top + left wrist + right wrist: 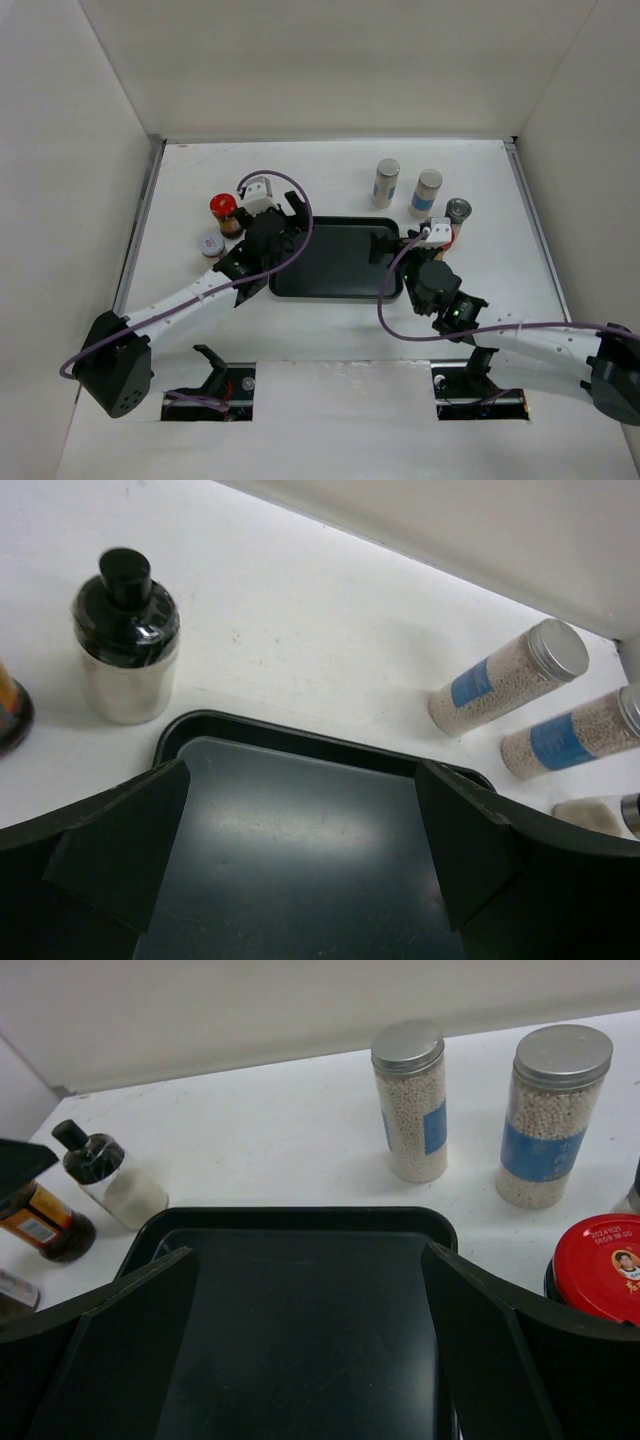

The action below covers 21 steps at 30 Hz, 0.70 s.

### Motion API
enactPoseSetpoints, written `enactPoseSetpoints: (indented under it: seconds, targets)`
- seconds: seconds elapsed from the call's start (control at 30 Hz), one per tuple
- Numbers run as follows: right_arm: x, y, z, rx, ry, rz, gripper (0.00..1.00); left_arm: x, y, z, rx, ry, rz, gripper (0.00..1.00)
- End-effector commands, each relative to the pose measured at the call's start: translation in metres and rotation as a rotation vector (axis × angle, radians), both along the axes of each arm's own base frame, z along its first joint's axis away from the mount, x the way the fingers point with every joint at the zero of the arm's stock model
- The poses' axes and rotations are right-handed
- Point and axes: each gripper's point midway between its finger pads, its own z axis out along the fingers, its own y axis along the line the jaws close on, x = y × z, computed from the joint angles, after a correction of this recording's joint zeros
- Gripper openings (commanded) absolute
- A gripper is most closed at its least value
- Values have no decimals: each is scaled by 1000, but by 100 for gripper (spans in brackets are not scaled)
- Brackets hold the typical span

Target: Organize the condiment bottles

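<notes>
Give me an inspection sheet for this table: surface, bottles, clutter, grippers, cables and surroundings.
Surface: white table with a black tray in the middle; no bottle in it.
Job's things: seven, all standing off the tray. Behind it, a blue-labelled cylinder and its twin. To its right, a silver-lidded jar and the right red-lidded jar. To its left, the left red-lidded jar, a white-lidded jar and a black-capped bottle.
Clutter: nothing seen.
Grippers: left gripper and right gripper both open, holding nothing, over the tray.
Cables: a purple cable loops off the left arm, another off the right.
Surroundings: white walls on three sides.
</notes>
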Motion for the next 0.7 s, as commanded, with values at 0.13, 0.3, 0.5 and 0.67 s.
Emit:
enactPoseSetpoints:
  seconds: [0.13, 0.3, 0.5, 0.67]
  targets:
    - [-5, 18, 4, 84, -15, 81, 100, 12, 31, 51, 90, -78, 117, 100]
    - [-7, 22, 6, 108, -16, 107, 100, 18, 45, 67, 109, -128, 175, 100]
    - [-11, 27, 6, 138, -9, 148, 36, 31, 54, 70, 170, -128, 194, 100]
    - [-6, 30, -6, 120, 30, 144, 41, 52, 56, 62, 220, -99, 185, 49]
